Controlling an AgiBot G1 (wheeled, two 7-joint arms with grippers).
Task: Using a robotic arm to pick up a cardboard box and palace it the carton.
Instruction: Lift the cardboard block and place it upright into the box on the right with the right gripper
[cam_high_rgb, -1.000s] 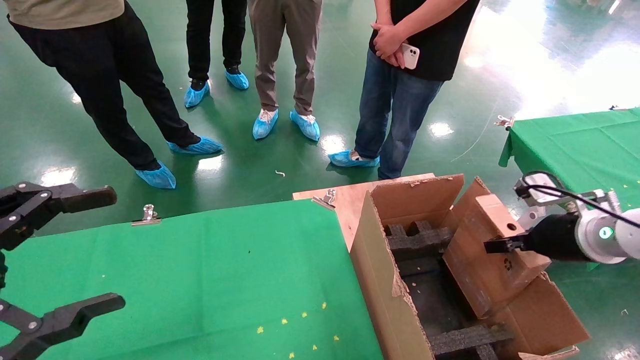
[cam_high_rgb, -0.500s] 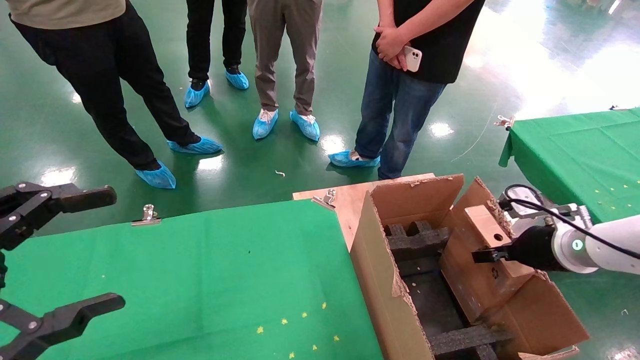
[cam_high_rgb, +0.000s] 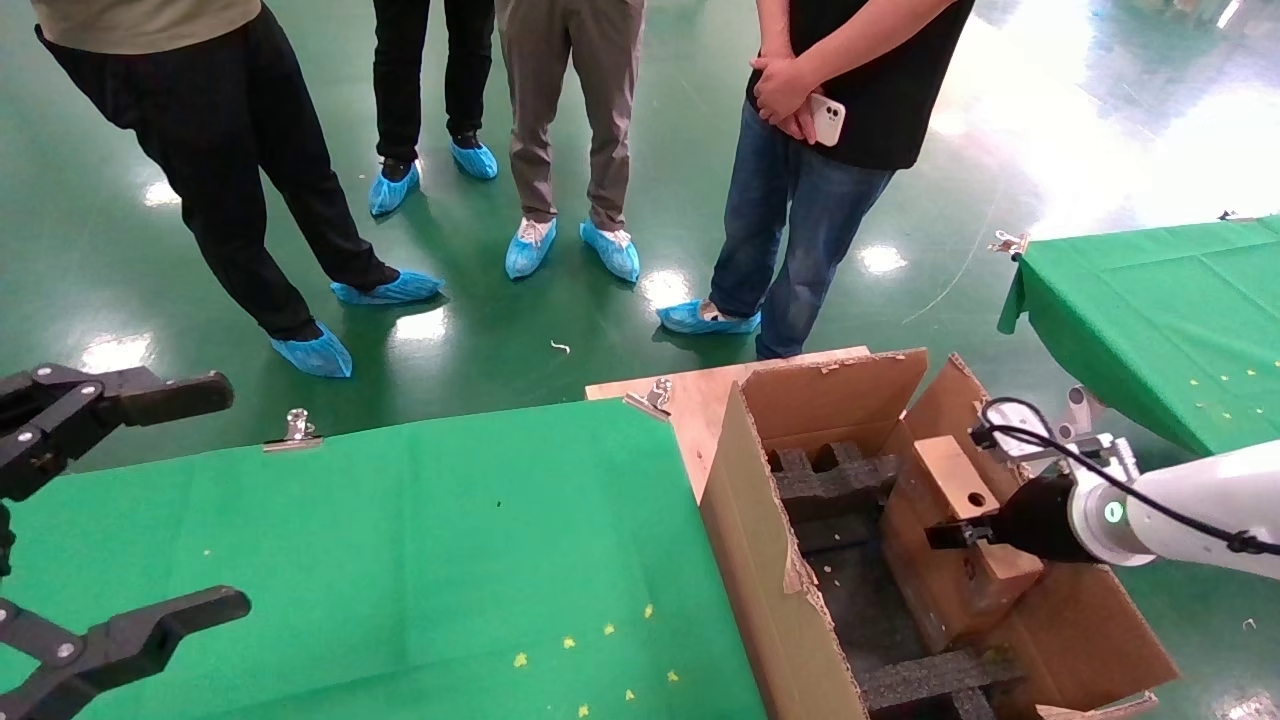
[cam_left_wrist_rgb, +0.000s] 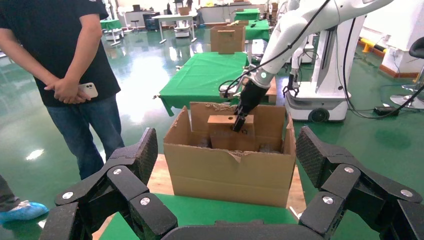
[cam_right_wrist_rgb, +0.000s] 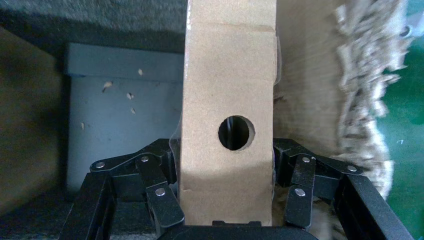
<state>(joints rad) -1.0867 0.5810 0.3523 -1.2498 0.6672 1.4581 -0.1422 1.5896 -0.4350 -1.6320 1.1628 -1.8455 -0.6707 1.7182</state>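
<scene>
Now the right gripper (cam_high_rgb: 950, 535) clamps the cardboard box (cam_high_rgb: 955, 545), tilted inside the carton (cam_high_rgb: 770, 560); left gripper (cam_high_rgb: 110, 510) spread.

Small oblong brown cardboard box (cam_high_rgb: 955, 540) with round hole, tilted, partly inside large brown corrugated carton (cam_high_rgb: 770, 560) with ragged flaps and black foam inserts, clamped by right gripper (cam_high_rgb: 950, 535) of white robotic arm (cam_high_rgb: 1190, 505).
</scene>
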